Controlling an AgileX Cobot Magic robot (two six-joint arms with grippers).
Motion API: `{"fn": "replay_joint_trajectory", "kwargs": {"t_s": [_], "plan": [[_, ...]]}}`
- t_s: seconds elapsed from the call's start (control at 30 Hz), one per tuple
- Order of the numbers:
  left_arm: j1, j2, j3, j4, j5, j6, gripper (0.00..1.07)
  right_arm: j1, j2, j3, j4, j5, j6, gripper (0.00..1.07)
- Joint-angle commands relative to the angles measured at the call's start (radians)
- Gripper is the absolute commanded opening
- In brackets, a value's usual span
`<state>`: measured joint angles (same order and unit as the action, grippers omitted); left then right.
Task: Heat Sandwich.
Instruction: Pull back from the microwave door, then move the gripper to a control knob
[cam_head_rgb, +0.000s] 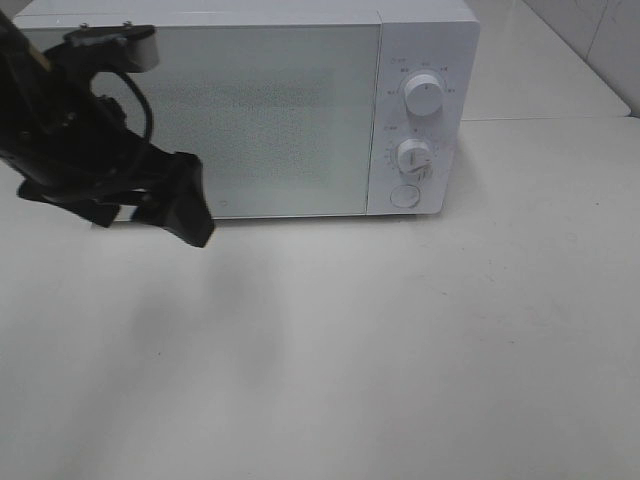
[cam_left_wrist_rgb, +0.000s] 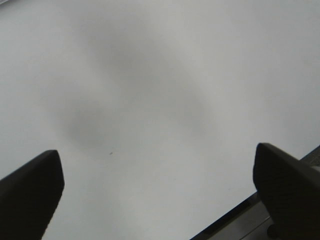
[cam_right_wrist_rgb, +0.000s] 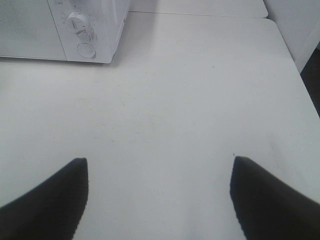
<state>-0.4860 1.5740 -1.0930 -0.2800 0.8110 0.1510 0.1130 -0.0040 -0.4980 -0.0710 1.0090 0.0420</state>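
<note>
The sandwich is out of view in every frame. A white microwave stands at the back of the table with its door shut; its corner with the knobs also shows in the right wrist view. My left gripper hangs low in front of the door's left part, open, with nothing between its fingers; only bare tabletop lies under it. My right gripper is open and empty over the table to the right of the microwave, outside the exterior high view.
The microwave's panel carries two round knobs and a round button. The pale tabletop stretches in front. A table seam runs at the back right. A dark strip shows beside the left fingers.
</note>
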Motion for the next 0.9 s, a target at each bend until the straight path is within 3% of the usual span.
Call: {"fn": "replay_joint_trajectory", "kwargs": {"t_s": [0.03, 0.07, 0.3, 0.6, 0.73, 0.9], "plan": [[0.072, -0.022, 0.001, 0.017, 0.082, -0.008, 0.98, -0.006, -0.027, 0.001, 0.003, -0.015, 0.007, 0.75], [0.118, -0.033, 0.001, 0.022, 0.126, -0.008, 0.98, -0.006, -0.027, 0.001, 0.003, -0.015, 0.007, 0.75], [0.239, -0.077, 0.016, 0.047, 0.193, -0.031, 0.98, -0.006, -0.027, 0.001, 0.003, -0.015, 0.007, 0.75], [0.442, -0.188, 0.15, 0.066, 0.226, -0.044, 0.98, -0.006, -0.027, 0.001, 0.003, -0.015, 0.007, 0.75], [0.57, -0.275, 0.203, 0.067, 0.254, -0.03, 0.98, -0.006, -0.027, 0.001, 0.003, -0.015, 0.007, 0.75], [0.601, -0.381, 0.233, 0.088, 0.269, -0.033, 0.98, -0.006, -0.027, 0.001, 0.003, -0.015, 0.007, 0.75]]}}
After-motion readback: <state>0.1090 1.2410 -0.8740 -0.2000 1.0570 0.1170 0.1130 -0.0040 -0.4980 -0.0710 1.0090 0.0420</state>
